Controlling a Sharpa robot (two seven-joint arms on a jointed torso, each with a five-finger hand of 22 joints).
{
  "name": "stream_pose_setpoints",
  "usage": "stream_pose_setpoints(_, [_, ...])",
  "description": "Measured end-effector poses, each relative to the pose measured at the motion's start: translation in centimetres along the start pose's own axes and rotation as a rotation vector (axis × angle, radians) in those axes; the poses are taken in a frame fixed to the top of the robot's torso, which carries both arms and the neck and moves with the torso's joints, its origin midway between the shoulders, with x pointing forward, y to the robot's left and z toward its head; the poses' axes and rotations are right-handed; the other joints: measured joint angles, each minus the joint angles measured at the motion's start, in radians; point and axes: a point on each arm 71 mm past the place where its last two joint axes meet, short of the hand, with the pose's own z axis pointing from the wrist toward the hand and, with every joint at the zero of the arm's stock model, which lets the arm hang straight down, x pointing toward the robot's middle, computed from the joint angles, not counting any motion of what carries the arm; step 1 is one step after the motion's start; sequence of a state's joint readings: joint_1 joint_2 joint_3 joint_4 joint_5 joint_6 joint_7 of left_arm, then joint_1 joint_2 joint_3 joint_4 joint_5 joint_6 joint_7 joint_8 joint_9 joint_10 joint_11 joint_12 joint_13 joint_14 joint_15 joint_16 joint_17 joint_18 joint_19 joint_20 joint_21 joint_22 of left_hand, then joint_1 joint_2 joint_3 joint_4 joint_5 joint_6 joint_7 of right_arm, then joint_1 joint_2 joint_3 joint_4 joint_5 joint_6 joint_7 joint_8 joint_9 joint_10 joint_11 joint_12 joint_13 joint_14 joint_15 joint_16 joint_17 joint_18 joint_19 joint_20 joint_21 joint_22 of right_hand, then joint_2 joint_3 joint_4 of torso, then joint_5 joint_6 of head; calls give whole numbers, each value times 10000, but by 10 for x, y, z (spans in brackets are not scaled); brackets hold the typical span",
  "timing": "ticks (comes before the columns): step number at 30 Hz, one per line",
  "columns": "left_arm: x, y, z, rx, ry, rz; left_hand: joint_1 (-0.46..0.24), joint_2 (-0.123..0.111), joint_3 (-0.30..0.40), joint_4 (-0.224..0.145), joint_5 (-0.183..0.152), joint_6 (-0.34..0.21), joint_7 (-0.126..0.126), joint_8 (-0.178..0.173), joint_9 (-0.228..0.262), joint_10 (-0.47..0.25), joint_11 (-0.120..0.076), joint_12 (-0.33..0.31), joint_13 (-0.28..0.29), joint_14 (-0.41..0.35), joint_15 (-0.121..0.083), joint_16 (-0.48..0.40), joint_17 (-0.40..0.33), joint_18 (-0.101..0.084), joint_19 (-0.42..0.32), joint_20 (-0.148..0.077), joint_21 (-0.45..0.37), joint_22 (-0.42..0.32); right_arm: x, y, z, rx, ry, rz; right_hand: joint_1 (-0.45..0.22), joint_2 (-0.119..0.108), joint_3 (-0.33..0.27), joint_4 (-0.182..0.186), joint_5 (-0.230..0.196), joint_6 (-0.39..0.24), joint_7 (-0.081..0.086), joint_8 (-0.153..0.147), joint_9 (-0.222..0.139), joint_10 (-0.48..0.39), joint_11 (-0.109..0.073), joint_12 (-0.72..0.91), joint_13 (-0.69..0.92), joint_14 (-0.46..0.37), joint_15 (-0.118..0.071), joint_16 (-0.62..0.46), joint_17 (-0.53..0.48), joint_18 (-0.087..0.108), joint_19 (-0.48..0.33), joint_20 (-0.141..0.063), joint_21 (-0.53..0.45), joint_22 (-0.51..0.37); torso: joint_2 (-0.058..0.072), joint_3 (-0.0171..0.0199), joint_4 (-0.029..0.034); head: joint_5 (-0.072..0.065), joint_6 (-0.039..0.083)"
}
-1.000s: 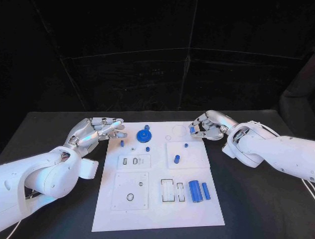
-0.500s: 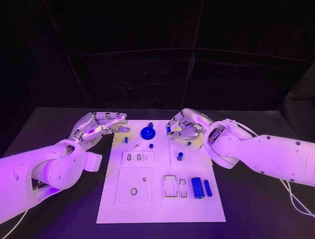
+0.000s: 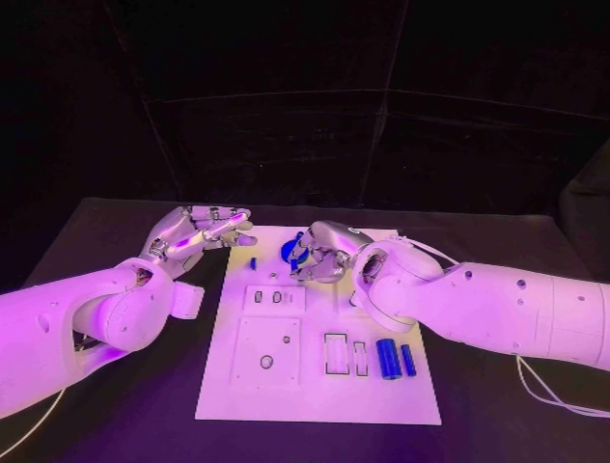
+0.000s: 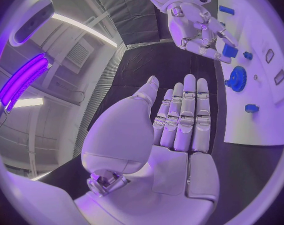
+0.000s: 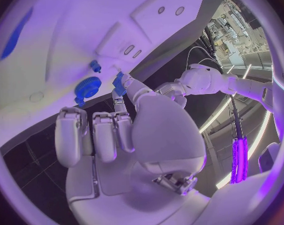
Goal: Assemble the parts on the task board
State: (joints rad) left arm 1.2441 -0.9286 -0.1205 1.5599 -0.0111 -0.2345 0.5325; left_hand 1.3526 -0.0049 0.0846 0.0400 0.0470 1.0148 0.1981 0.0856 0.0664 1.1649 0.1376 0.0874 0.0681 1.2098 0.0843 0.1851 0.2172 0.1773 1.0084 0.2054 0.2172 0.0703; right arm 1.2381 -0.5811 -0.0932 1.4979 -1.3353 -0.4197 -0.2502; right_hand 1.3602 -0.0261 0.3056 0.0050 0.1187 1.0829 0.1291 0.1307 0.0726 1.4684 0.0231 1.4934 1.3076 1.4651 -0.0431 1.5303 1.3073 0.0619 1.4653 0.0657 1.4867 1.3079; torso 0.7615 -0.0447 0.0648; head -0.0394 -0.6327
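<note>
The white flat rectangular task board [image 3: 319,386] lies in the middle of the black table [image 3: 528,386], and the thick white right arm [image 3: 500,309] crosses over its right edge and hides a part of it. The silver right hand [image 3: 319,253] is above the far part of the board, and it pinches a small blue block part [image 5: 120,81] between the thumb and a finger, close to the round blue toothed gear part [image 4: 237,78] that sits near the far edge. The silver left hand [image 3: 201,234] is by the far left corner of the board, fingers straight and together, holding nothing. Near the right edge two blue cylinder parts [image 3: 396,358] lie side by side, next to two narrow rectangular slots [image 3: 343,355]. One small blue peg part [image 3: 251,262] stands near the left edge.
</note>
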Motion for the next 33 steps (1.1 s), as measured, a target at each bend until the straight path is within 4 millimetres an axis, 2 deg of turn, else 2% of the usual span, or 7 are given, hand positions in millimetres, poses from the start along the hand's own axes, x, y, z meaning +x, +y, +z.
stream_pose_setpoints(8, [0, 0, 2, 20, -18, -2, 0, 0, 0, 0, 0, 38, 38, 0, 0, 0, 0, -45, 0, 0, 0, 0, -1, 0, 0, 0, 0, 1, 22, 7, 1, -44, 624, -454, -53, -55, 0, 0, 2, 1, 1, 0, 1, 0, 0, 0, 0, 0, 0, 0, 8, -1, 0, 0, 0, -1, 0, 12, 5, 86, -35])
stream_pose_setpoints(16, [0, 0, 2, 24, -37, -10, 0, 0, 0, 0, 0, 38, 38, 0, 0, 0, 0, -55, 0, 0, 0, 0, -2, 0, 0, 0, 0, 1, 33, 10, 1, -90, 876, -691, -104, -106, -1, 0, 62, 9, 9, 35, 3, 0, 0, 0, 0, 0, 1, 0, 7, 0, 0, 1, 0, -1, 1, 20, 5, 142, -82])
stream_pose_setpoints(33, [0, 1, 3, 20, -49, -30, 0, 0, 0, 0, 0, 38, 38, 0, 0, 0, 0, -55, 1, 0, 0, 0, 6, 0, 0, 0, 0, -6, 36, 11, 0, -261, 848, -872, -222, -225, -16, -15, 182, 18, 16, 26, 76, 0, 0, -65, 0, 0, 1, 0, 5, 0, 0, 1, 0, -3, 4, 24, -4, 185, -138])
